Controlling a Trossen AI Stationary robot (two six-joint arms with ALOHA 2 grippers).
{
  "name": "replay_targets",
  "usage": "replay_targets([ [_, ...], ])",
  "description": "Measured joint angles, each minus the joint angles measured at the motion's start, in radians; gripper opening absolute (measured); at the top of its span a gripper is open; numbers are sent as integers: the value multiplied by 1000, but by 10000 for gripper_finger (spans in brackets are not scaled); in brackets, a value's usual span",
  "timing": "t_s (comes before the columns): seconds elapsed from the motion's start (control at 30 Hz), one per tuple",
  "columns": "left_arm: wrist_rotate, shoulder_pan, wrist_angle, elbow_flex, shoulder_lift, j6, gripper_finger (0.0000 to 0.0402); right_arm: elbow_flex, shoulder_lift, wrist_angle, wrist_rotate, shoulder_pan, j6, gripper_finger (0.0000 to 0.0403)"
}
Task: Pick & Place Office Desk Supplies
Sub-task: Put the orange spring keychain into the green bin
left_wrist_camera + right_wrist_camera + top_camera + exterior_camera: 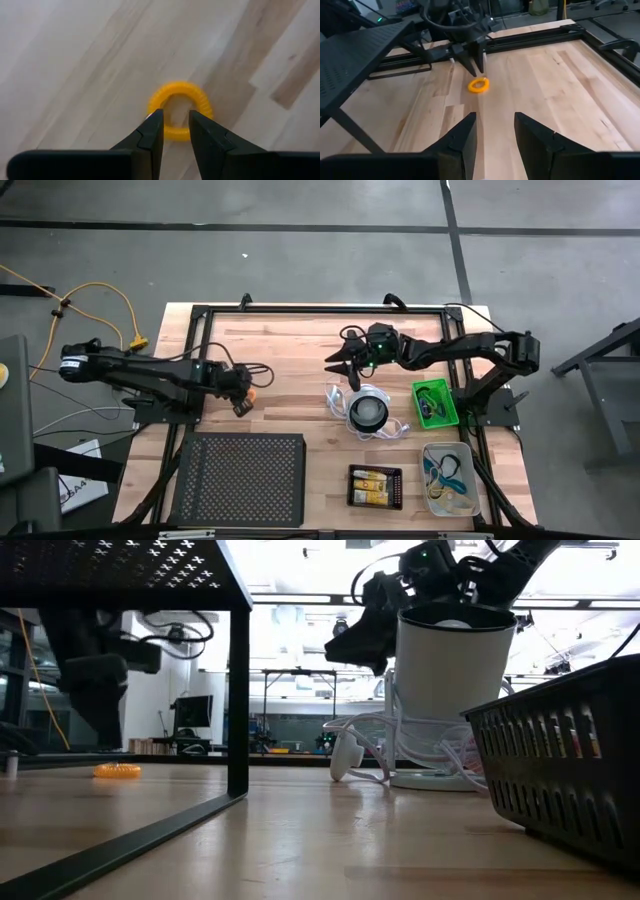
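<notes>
A small orange ribbed plastic loop (180,111) lies flat on the pale wooden table (290,350), near its left edge. The left gripper (175,125) hangs just above it, its two dark fingers parted a little and a gap left between their tips and the loop. From overhead the loop (254,393) is only a speck beside the gripper (243,402). The right gripper (495,125) hovers spread and empty over mid-table, and its wrist view shows the loop (478,85) under the left fingers (479,60). The low view shows the loop (118,771) lying on the wood.
</notes>
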Motion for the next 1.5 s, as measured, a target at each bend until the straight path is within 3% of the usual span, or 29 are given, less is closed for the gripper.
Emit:
replay_targets([
  [0.33, -95, -63, 40, -45, 4, -116, 86, 0, 0, 0, 0, 39, 0, 119],
  [0.97, -134, -62, 149, -43, 207, 30, 86, 0, 0, 0, 0, 69, 0, 119],
  [1.2, -135, -68, 155, -41, 226, 30, 84, 0, 0, 0, 0, 69, 0, 119],
  [1.5, -128, -69, 159, -42, 223, 27, 20, 0, 0, 0, 0, 69, 0, 119],
])
